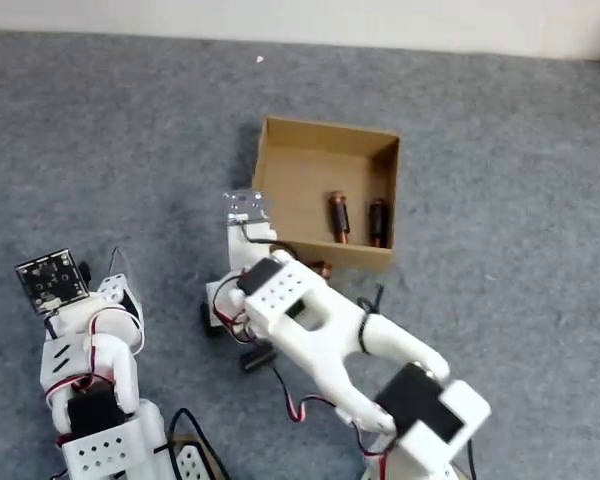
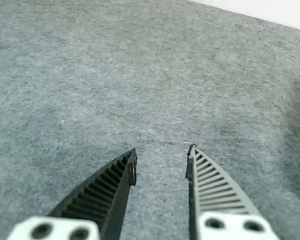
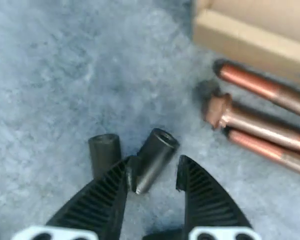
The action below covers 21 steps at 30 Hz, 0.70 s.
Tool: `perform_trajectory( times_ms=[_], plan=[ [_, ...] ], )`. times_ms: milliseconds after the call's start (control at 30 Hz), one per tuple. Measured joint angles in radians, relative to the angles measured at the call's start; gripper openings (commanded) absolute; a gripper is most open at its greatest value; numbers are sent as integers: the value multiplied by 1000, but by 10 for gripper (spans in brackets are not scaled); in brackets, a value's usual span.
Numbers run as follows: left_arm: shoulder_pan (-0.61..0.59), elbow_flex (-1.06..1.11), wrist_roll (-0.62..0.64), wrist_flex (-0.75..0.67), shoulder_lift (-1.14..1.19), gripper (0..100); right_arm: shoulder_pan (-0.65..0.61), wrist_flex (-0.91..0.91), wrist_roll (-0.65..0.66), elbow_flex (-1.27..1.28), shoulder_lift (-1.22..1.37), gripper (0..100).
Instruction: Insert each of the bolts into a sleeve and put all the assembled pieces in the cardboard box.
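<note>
- Left gripper [image 2: 162, 150] first: it hangs at the far left of the grey carpet [image 2: 90, 75], jaws apart with nothing between them, well away from every loose part.
- Sleeves next: two black ones lie just beside each other near the box's near corner. The spare sleeve [image 3: 104, 152] sits on the side away from the bolts, outside the right gripper's fingers.
- Right gripper [image 3: 156, 162] is the arm that matters here. Its jaws are spread and clamped on nothing, and the near end of the slanted sleeve [image 3: 159, 145] lies just between the fingertips, closer to one finger than the other.
- That sleeve's long axis points away from the gripper, angled toward the bolts, with its open mouth at the far end. I'd say the jaws would close across its width, which suits a pick, though it looks off-centre in the gap.
- Copper bolts [image 3: 255, 120], three of them, lie side by side past the sleeve and along the box's outer wall, only the middle one's head towards the sleeves.
- Cardboard box [image 1: 280, 170] stands at the right of all this, already holding two assembled pieces [image 1: 339, 217] on its floor.
</note>
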Motion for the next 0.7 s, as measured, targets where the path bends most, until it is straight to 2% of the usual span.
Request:
perform_trajectory(
  times_ms=[133,267,433,567,700],
  plan=[
    [0,0,0,0,0,168,0,3,0,-28,68,98],
    [0,0,0,0,0,168,5,9,0,-40,91,3],
    [0,0,0,0,0,168,6,18,31,-43,95,5],
    [0,0,0,0,0,171,2,89,52,-37,18,5],
    [0,0,0,0,0,171,46,101,140,-28,-173,5]
  ],
)
